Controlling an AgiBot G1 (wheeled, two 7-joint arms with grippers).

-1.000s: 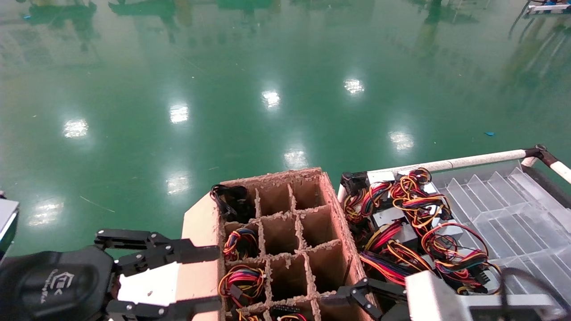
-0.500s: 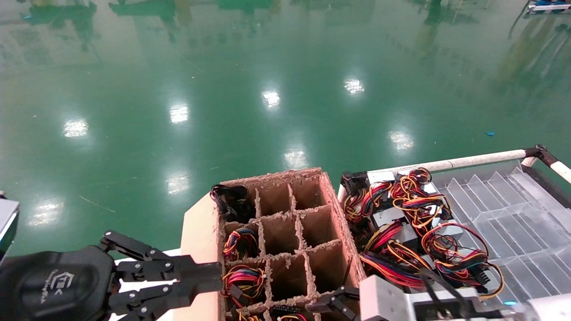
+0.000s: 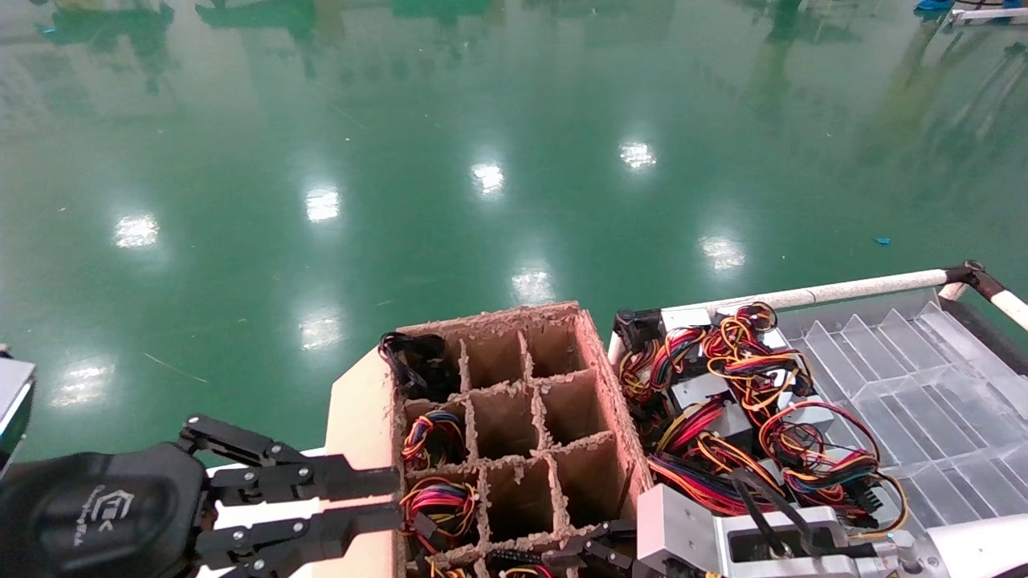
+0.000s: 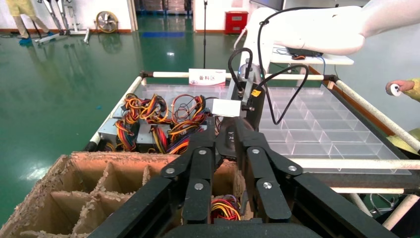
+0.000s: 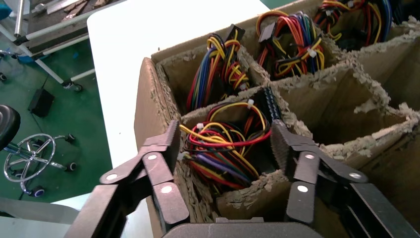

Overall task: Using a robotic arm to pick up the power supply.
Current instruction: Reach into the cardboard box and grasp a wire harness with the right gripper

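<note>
We are bringing our right gripper [image 5: 225, 148] in over the near row of the cardboard crate [image 3: 514, 401], and over the last second the right arm has slid leftward along the bottom of the head view, so its grey wrist block [image 3: 683, 530] now sits at the crate's near right corner. In the right wrist view its fingers [image 5: 166, 148] are standing wide apart, straddling one near-edge cell; they are not touching the wire bundle inside.

The power supply [image 5: 223, 153] we are taking as the target lies in that cell, showing mostly its red, yellow and black leads, with the body itself hidden underneath. More supplies are lying loose in the clear plastic tray [image 3: 923, 385] to the right of the crate, well apart from either gripper.

Our left gripper [image 3: 385, 502] is hanging at the crate's near left edge. Its fingers have drawn in from a wide spread a second ago and are now nearly parallel with only a narrow gap, holding nothing.

We judge that the approach is nearly finished and the descent is next. The ragged cardboard dividers are crowding both fingers, and the loose leads could snag or be pinched instead of the body.
</note>
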